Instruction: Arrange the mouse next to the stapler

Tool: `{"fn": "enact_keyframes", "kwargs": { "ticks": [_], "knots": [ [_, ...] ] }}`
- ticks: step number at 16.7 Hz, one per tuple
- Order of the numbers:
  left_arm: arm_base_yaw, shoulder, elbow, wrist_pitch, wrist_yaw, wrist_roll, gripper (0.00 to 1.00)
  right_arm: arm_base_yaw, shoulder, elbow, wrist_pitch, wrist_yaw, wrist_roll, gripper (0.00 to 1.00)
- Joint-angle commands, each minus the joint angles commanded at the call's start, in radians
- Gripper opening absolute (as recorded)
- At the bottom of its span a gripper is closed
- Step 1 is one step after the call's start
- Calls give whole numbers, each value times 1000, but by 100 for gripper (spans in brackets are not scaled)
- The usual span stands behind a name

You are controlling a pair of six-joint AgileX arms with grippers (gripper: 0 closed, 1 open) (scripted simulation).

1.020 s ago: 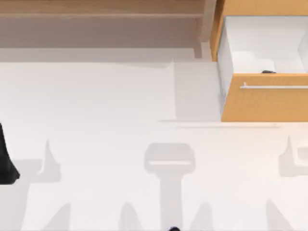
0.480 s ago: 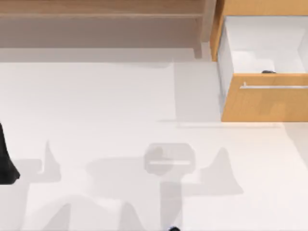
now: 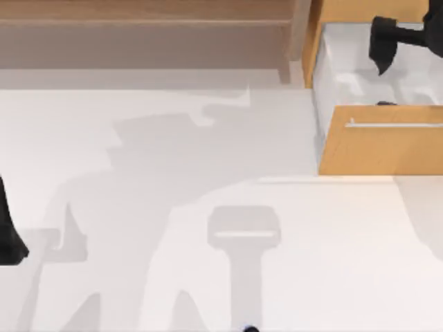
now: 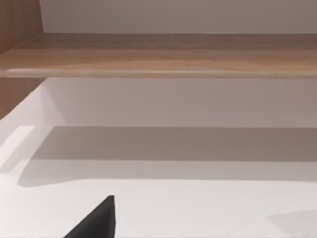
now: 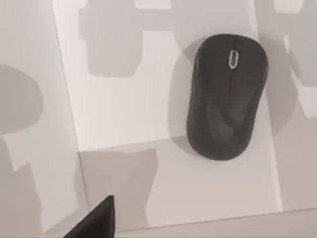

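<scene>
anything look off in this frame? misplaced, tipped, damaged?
Nothing is damaged or tipped. The one oddity is that the mouse lies flat inside the open drawer at the top view's upper right, not out on the table. The right gripper hangs above the drawer; the left arm sits at the left edge.

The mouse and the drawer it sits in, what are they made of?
The mouse looks like smooth matt black plastic: an even dark shell with a small pale scroll wheel and no shine. The drawer has a front that looks like light wood or wood veneer, warm orange-brown, with a thin pale bar handle, perhaps metal. Its inside looks plain white, maybe painted board. The right pincer hangs over it.
</scene>
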Motion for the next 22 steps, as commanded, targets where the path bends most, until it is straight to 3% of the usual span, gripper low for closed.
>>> {"fn": "enact_keyframes", "kwargs": {
  "ticks": [4,8,22],
  "knots": [
    [0,0,0,0,0,0,100,-2,269,255,-144,26,64,100],
    [0,0,0,0,0,0,100,-3,401,379,-206,40,107,100],
    [0,0,0,0,0,0,100,-3,402,309,-143,42,110,100]
  ]
}}
